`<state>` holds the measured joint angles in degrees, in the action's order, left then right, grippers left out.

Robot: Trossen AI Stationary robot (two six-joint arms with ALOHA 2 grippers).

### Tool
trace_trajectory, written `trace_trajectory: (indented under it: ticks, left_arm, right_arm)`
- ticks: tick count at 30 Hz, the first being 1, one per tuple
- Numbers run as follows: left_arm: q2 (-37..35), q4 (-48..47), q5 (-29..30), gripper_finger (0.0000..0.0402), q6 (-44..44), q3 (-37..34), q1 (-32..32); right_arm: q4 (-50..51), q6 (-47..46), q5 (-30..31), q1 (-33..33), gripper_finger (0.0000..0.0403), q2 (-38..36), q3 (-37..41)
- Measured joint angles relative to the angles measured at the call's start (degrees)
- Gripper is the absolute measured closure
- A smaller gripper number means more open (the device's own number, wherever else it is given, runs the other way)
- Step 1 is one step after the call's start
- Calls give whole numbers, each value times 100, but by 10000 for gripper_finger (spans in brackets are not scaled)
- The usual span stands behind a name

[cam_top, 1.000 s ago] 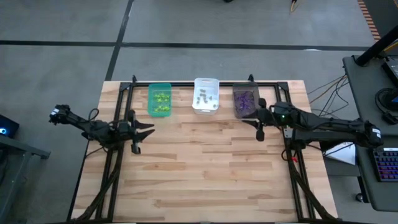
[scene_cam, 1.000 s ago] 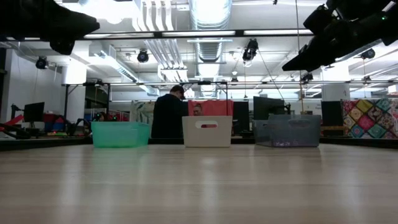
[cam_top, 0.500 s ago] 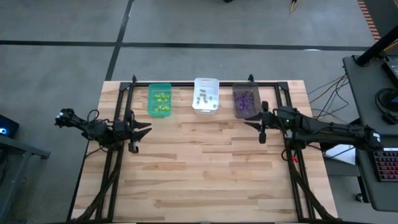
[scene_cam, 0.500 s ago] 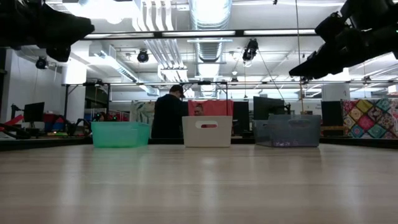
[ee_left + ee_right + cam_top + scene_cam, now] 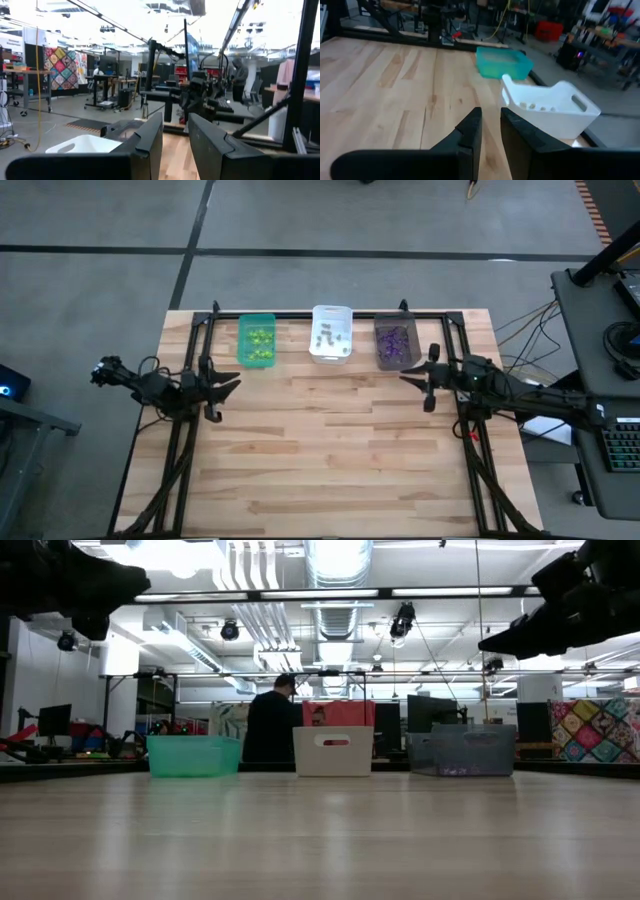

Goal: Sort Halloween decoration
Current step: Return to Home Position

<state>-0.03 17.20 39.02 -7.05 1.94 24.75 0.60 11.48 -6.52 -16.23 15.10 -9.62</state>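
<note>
Having been drawn back from the dark grey bin (image 5: 395, 343), the right gripper (image 5: 422, 386) is held nearly closed and empty, like the left gripper (image 5: 222, 393). The Halloween decoration (image 5: 260, 340) lies sorted in the bins; sorting appears finished.

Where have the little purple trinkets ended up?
In the high view, the purple trinkets lie inside the dark grey bin, rightmost of three bins along the table's far edge, beside the white bin.
</note>
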Motion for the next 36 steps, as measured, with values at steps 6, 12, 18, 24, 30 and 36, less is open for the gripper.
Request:
trace_trajectory:
  ticks: [6,12,18,24,30,36]
  left_arm:
    - [65,-76,7,325,80,17,0]
    - [237,-81,5,325,342,17,1]
    - [400,-88,3,325,311,17,0]
    - [568,-95,0,325,311,17,0]
    - [744,-90,-4,325,311,17,0]
    - [928,-95,-8,325,311,17,1]
  right_arm:
    - [-11,325,0,-1,339,-194,160]
    - [-480,459,2,-2,340,-371,516]
    - [-1020,621,10,-2,347,-464,891]
    - [-1016,745,54,-4,363,-455,893]
    - [-943,-101,60,-4,365,-444,893]
    - [-944,-1032,56,-4,365,-444,896]
